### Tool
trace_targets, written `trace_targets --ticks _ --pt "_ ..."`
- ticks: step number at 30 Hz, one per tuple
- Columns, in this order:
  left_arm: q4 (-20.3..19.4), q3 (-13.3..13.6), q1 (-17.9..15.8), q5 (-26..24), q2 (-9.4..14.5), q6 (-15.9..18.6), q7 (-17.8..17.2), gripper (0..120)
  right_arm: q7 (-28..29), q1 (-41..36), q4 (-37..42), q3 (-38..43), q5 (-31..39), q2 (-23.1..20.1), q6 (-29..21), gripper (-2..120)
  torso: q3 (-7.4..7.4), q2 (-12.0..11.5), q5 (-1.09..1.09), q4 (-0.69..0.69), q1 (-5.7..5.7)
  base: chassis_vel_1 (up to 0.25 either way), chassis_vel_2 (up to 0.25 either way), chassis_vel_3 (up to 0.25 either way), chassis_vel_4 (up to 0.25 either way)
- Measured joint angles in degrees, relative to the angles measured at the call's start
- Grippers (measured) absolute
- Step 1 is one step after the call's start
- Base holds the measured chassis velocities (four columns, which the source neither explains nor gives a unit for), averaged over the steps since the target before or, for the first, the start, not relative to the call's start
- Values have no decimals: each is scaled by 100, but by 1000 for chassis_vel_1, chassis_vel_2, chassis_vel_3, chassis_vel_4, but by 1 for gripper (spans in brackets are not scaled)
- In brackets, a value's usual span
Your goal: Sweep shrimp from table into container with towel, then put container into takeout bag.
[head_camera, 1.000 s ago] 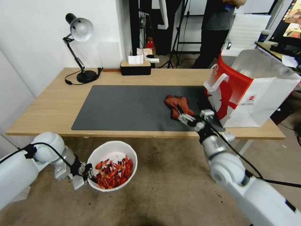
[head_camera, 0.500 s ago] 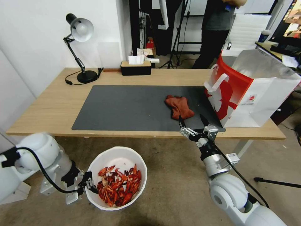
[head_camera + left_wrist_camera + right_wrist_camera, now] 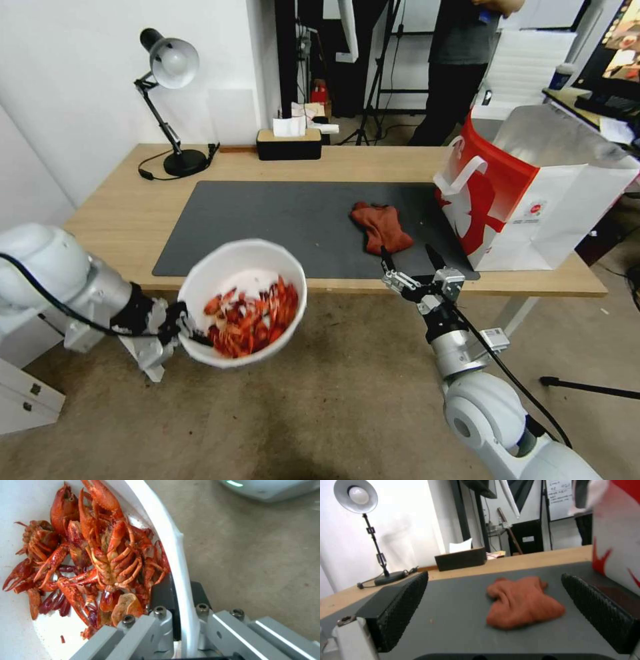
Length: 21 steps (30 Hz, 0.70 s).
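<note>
Your left gripper (image 3: pixel 179 328) jaws clamp the round white bowl's (image 3: pixel 220 270) rim, orange-red shrimp (image 3: pixel 248 322) inside, left of the red-and-white paper takeout bag (image 3: pixel 527 193); carry it there. Right gripper (image 3: pixel 415 265) jaws wide.

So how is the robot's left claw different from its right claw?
The left gripper is shut on the container's rim, holding it and the shrimp in the air in front of the table. The right gripper is open and holds nothing, near the table's front edge, pointing at the towel. Both have black finger pads.
</note>
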Motion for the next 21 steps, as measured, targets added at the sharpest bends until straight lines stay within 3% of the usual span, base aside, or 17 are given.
trace_targets --ticks 5,8,16,21 --pt "76 42 -191 -111 -15 31 -3 0 -1 -682 8 103 -589 302 423 100 0 0 0 0 0 0 0 0 0" --pt "155 72 -284 -124 -74 25 4 0 -24 -1349 -109 200 -1015 620 946 100 -1 1 -1 0 0 0 0 0 0" --pt "199 174 -391 -84 -171 -7 92 0 -217 -1838 -664 323 -1481 942 1588 100 -1 0 0 2 0 0 0 0 0" --pt "250 367 -660 21 -325 -21 205 0 -314 -1984 -933 326 -1534 1063 1819 100 0 0 0 2 0 0 0 0 0"
